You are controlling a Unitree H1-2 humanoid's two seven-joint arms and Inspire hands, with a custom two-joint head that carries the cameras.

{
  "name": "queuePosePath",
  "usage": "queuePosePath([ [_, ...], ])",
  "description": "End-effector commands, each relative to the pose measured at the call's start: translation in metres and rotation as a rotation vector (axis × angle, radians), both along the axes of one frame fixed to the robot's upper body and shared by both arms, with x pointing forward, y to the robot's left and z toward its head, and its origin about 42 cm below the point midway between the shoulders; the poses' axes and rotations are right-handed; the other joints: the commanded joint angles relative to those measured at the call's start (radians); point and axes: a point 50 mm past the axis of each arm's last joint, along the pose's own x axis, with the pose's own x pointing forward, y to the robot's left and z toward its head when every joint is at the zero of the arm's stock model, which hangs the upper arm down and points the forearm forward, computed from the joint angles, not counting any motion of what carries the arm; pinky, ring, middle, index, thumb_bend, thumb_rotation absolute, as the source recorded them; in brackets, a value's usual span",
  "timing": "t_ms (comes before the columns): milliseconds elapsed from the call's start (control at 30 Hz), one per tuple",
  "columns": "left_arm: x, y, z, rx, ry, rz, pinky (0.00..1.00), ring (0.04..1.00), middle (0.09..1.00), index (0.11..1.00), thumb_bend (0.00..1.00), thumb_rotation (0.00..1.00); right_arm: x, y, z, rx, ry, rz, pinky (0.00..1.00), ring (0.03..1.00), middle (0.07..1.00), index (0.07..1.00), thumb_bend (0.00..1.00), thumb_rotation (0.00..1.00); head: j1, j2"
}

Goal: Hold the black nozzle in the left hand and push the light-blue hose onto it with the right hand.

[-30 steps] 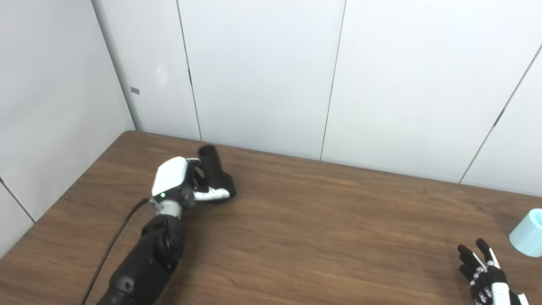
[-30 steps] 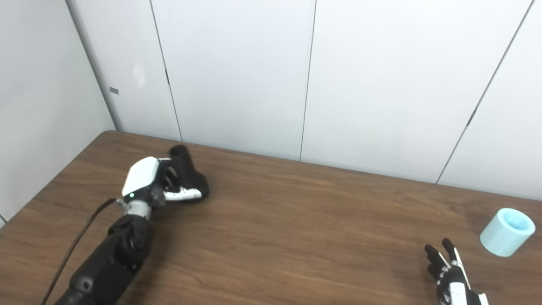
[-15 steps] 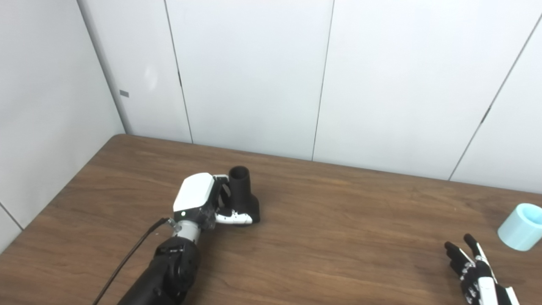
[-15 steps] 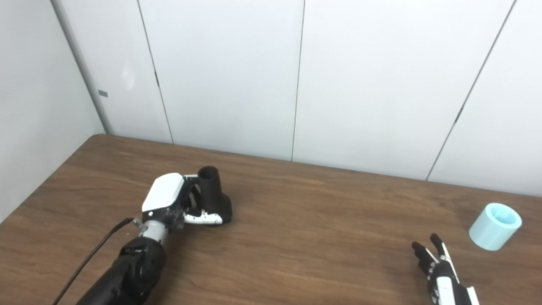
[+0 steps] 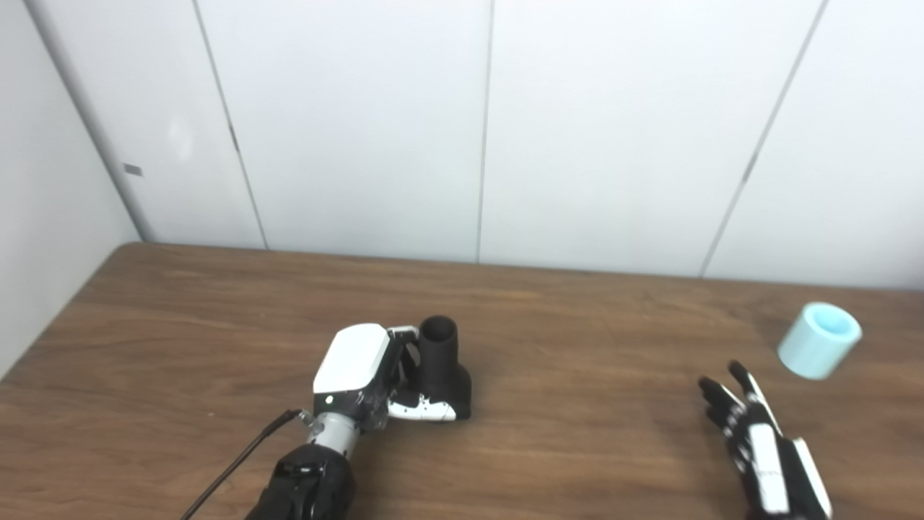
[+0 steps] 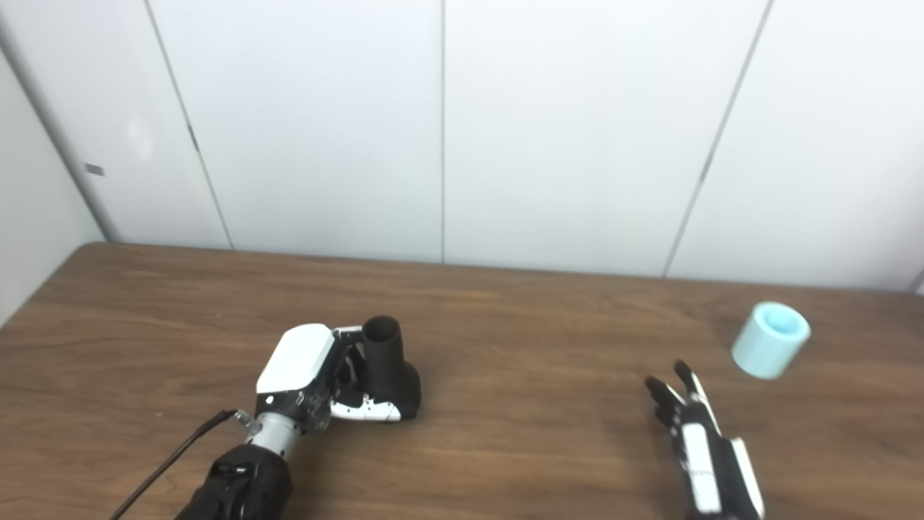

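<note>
The black nozzle (image 5: pixel 442 365) stands upright on the brown table (image 5: pixel 570 339), its open neck up and wide base down, left of centre. My left hand (image 5: pixel 375 375) is wrapped around it, thumb across the base in front. The light-blue hose (image 5: pixel 819 340) is a short cylinder standing upright at the far right of the table. My right hand (image 5: pixel 761 440) hovers low at the bottom right, fingers spread and holding nothing, short of the hose and to its near left.
White wall panels (image 5: pixel 476 130) run along the table's far edge and left side. A black cable (image 5: pixel 238 462) trails from the left wrist toward the bottom edge.
The camera has swung right, shifting the whole scene left. The left hand has carried the nozzle toward the table's middle. The right hand has come further into view, nearer the hose.
</note>
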Motion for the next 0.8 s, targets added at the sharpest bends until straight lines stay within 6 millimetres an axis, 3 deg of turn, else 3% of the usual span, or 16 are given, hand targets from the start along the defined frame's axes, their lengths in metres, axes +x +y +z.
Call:
queuePosePath([
  [0,-0.006,-0.014,0.003,0.006,0.004,-0.050,0.26,0.352,0.400,0.515,0.52,0.00,-0.011,0.020,-0.020,0.041,0.117,0.048,0.88,0.898,0.854,0.935,0.57,0.94,-0.009,0.005],
  [300,-0.023,-0.042,0.003,0.017,0.026,-0.145,0.26,0.332,0.395,0.509,0.52,0.00,-0.005,0.031,-0.018,0.036,0.108,0.060,0.88,0.900,0.857,0.943,0.55,0.97,-0.061,0.029],
  [367,-0.026,-0.046,0.004,0.015,0.017,-0.171,0.26,0.328,0.455,0.492,0.52,0.00,-0.004,0.033,-0.018,0.033,0.103,0.056,0.87,0.888,0.847,0.939,0.55,0.98,-0.069,0.032],
  [500,-0.030,-0.056,0.001,0.011,0.026,-0.196,0.27,0.326,0.474,0.486,0.53,0.00,-0.002,0.038,-0.015,0.039,0.103,0.052,0.89,0.898,0.840,0.939,0.54,0.98,-0.087,0.039],
  [767,-0.035,-0.065,-0.003,0.004,0.035,-0.216,0.23,0.298,0.473,0.486,0.53,0.00,-0.003,0.043,-0.012,0.037,0.101,0.050,0.91,0.911,0.849,0.947,0.49,1.00,-0.112,0.049],
])
